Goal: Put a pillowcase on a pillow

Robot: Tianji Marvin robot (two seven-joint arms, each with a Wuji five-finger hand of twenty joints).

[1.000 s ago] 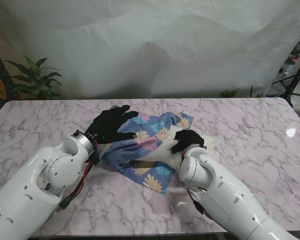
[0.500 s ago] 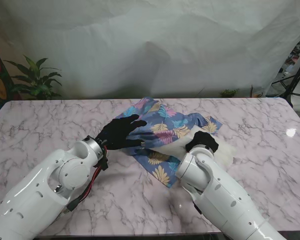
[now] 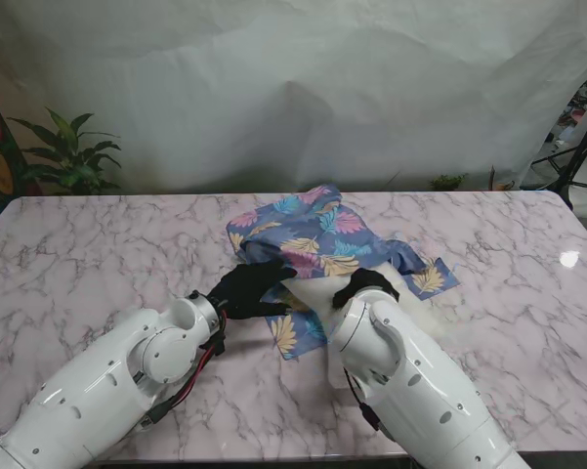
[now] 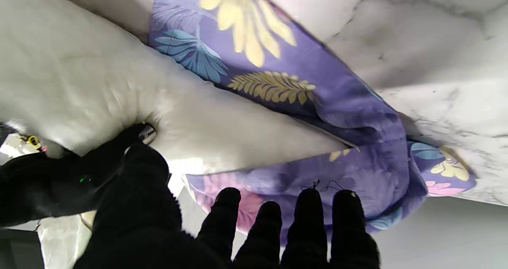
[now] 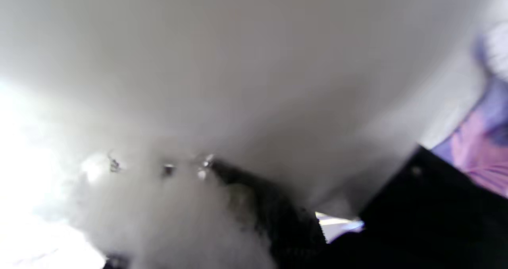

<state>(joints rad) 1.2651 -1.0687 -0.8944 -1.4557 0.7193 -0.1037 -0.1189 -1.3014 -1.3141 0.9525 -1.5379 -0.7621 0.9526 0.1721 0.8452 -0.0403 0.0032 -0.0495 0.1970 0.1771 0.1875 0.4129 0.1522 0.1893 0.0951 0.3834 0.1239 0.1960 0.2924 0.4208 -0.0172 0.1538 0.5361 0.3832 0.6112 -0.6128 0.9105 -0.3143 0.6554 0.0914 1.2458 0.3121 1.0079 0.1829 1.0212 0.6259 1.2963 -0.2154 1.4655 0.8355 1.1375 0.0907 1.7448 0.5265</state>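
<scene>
From the stand the crumpled leaf-print pillowcase (image 3: 322, 234) and soft white pillow (image 3: 317, 291) lie mid-bench (image 3: 88, 244), left hand (image 3: 249, 290) open at the cloth edge; the left wrist shows fingers (image 4: 307, 213) under the fabric; the blurred right wrist shows the right hand (image 5: 278, 217) pressed into the pillow, grip unclear.

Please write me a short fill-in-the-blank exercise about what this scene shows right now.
1. The purple leaf-print pillowcase lies on a ____-patterned table.
2. The soft pillow being covered is ____ in colour.
3. Both hands, the left hand and the right hand, wear ____ gloves.

Missing words: marble; white; black
</scene>
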